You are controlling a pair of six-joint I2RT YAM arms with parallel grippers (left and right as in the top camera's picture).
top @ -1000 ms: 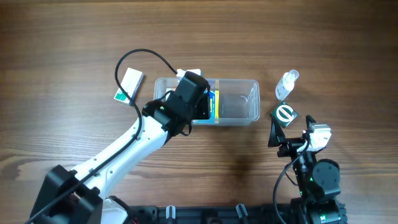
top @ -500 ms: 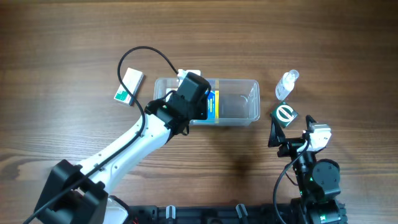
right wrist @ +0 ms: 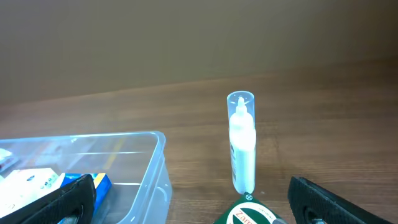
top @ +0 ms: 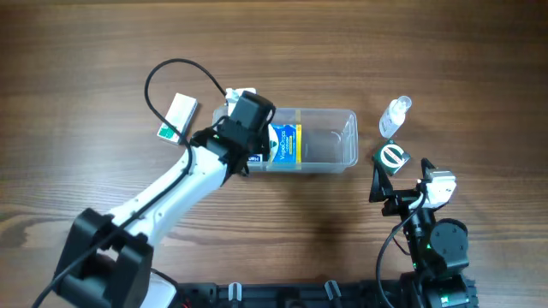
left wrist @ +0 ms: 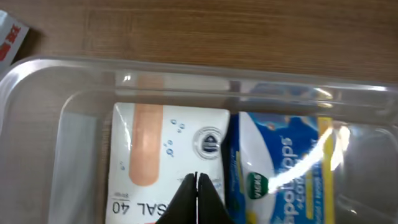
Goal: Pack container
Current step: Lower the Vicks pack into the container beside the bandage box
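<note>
Nearest us, the right gripper (right wrist: pixel 198 200) hangs off the right end of the container (top: pixel 347 162), its fingers spread wide with nothing between them. Just ahead of it lies the small green box (top: pixel 393 156), near the container's right end but apart from it. A little beyond that box the clear bottle (right wrist: pixel 241 146) stands upright, also off the right end.

The container lies with its long axis running left to right across us. In its left half the bandage box (left wrist: pixel 165 155) and the blue box (left wrist: pixel 280 180) lie flat, side by side and touching, while the right half is bare. The left gripper (left wrist: pixel 197 186) sits over the container's left end with its fingers pressed together on nothing, the tips above the bandage box; we cannot tell whether they touch it. Farthest out, a white box (top: pixel 177 117) lies off the container's left end, toward its far corner.

We judge that the next pick turns on sides. The green box and the bottle lie right of the container, nearer our right arm, and the free room is in the right half beside them. The white box lies left of the container, nearer our left arm, which must first open
</note>
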